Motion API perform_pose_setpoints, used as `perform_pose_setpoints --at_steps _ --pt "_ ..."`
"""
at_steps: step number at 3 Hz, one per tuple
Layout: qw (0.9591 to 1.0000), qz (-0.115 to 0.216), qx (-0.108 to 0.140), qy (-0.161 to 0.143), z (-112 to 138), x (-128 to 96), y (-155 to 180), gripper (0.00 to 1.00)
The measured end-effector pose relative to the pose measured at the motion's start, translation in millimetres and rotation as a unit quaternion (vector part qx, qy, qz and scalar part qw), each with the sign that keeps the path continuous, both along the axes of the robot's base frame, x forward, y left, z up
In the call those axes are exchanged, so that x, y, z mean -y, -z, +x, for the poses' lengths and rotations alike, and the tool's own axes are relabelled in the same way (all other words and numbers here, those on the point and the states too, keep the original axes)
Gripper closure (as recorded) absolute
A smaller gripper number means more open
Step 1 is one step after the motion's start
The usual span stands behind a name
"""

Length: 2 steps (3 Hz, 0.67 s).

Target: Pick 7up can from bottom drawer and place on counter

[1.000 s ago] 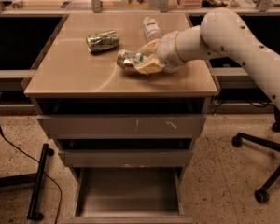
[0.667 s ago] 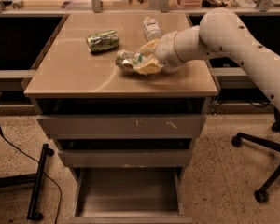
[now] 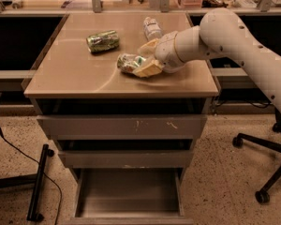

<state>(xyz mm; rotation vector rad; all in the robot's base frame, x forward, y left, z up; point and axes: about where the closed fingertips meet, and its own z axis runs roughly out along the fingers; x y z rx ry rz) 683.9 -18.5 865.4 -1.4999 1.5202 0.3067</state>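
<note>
The 7up can [image 3: 128, 62], pale with green markings, lies on its side on the tan counter [image 3: 75, 74], right of its middle. My gripper [image 3: 144, 59] reaches in from the right on the white arm and is opening around the can's right end, one tan finger [image 3: 149, 45] behind it and one in front, with the can resting on the counter. The bottom drawer [image 3: 129, 196] is pulled out at the foot of the cabinet and its grey floor is bare.
A darker green can [image 3: 103, 41] lies on the counter's back left. A clear plastic bottle [image 3: 152, 28] lies at the back, just behind my gripper. An office chair base [image 3: 264, 172] stands at the right. A black stand foot and cable [image 3: 37, 191] lie at the left.
</note>
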Motion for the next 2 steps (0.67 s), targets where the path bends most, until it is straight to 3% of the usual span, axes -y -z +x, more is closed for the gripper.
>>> perform_pose_setpoints --at_steps 1,2 --pt "1.0000 0.000 0.000 0.000 0.0 0.0 0.0 0.00" --pt "1.0000 0.000 0.000 0.000 0.0 -0.1 0.0 0.00"
